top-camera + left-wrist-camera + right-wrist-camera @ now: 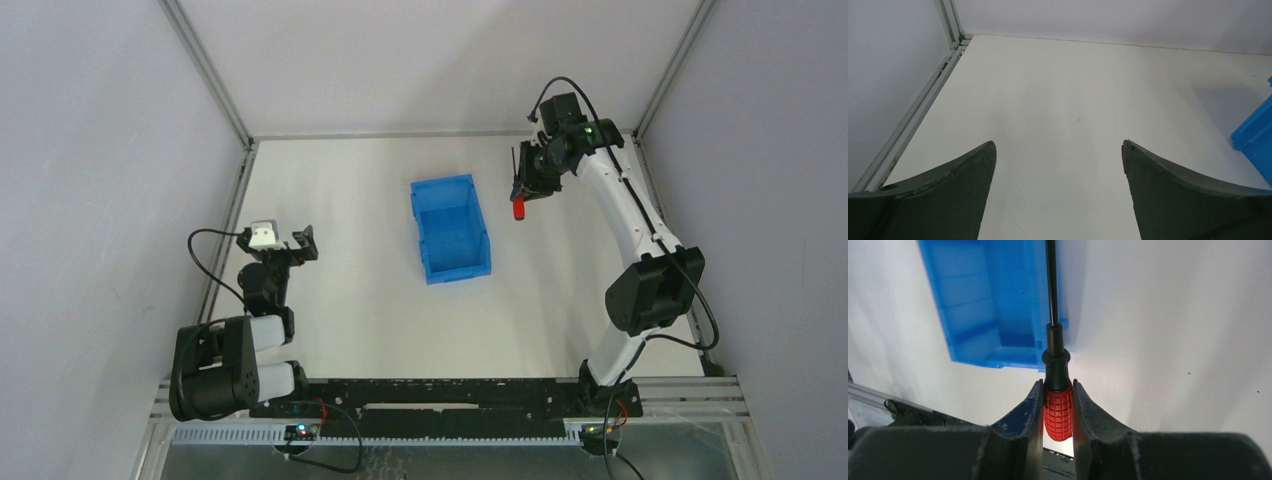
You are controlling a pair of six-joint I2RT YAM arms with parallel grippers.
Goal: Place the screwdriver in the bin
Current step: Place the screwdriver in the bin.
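The right arm (628,205) is reaching toward the far side of the white worktop (350,300), and its jaws are pinching the small screwdriver with the ribbed red handle and thin black shaft (519,209). In the right wrist view the two dark jaws are pressing on either side of the red handle (1057,410), while the shaft is pointing straight away from them and crossing over one wall of the bright blue rectangular plastic bin (968,300). From above, the screwdriver is hanging just beside the bin (440,186), off its far right corner and outside its walls. The bin is sitting near the middle of the worktop. The left arm (262,300) is resting folded near its base, well apart from the bin, and its jaws are standing spread wide over bare worktop, with a blue corner of the bin (1258,135) showing at the right edge of that wrist view.
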